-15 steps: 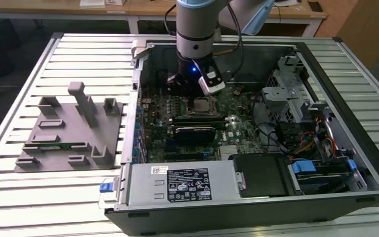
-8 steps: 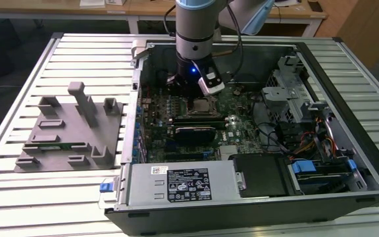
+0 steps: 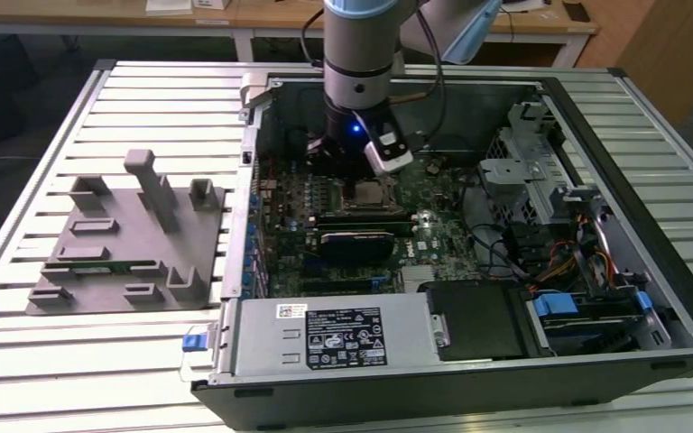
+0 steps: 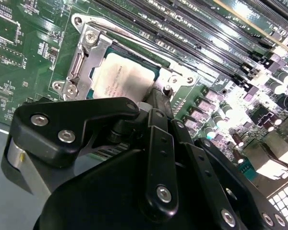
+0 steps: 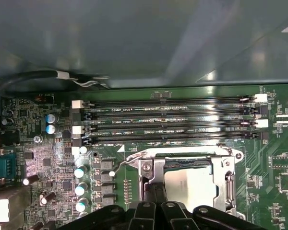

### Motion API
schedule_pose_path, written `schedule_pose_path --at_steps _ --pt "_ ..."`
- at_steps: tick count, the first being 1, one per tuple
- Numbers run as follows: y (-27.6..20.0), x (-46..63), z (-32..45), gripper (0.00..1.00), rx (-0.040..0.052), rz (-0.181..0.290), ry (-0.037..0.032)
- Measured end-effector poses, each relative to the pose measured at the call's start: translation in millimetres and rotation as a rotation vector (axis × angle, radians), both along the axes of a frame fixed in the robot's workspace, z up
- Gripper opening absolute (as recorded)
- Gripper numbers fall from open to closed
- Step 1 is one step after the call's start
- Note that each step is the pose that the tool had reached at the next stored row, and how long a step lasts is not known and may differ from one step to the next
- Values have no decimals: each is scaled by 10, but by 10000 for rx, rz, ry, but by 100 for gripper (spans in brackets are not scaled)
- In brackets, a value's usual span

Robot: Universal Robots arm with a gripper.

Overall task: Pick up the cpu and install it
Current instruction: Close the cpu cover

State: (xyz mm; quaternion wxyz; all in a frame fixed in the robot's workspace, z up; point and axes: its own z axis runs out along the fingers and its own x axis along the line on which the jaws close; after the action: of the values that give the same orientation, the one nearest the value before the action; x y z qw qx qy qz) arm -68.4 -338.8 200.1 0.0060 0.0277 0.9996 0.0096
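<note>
The cpu (image 4: 125, 76) lies flat inside the metal-framed socket (image 4: 86, 52) on the motherboard, silver top up. It shows as well in the first wrist view (image 5: 189, 184) and, small, in the exterior view (image 3: 374, 191). My gripper (image 5: 156, 189) hangs low over the socket inside the open computer case, its two black fingers pressed together at the cpu's edge. Nothing shows between them. In the second wrist view the gripper (image 4: 158, 98) reaches down to the rim of the chip, and its body hides part of the socket. In the exterior view the gripper (image 3: 346, 171) sits just beside the socket.
Black memory slots (image 5: 168, 120) run alongside the socket. A grey cable (image 5: 48, 76) lies by the case wall. A grey parts fixture (image 3: 118, 244) stands on the slatted table on the exterior view's left. The power supply (image 3: 335, 334) and drive cage (image 3: 540, 171) crowd the case.
</note>
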Motion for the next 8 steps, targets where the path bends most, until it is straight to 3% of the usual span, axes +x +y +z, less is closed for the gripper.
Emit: schedule_pose_path --at_steps 8 --pt "0 17 0 11 0 11 1"
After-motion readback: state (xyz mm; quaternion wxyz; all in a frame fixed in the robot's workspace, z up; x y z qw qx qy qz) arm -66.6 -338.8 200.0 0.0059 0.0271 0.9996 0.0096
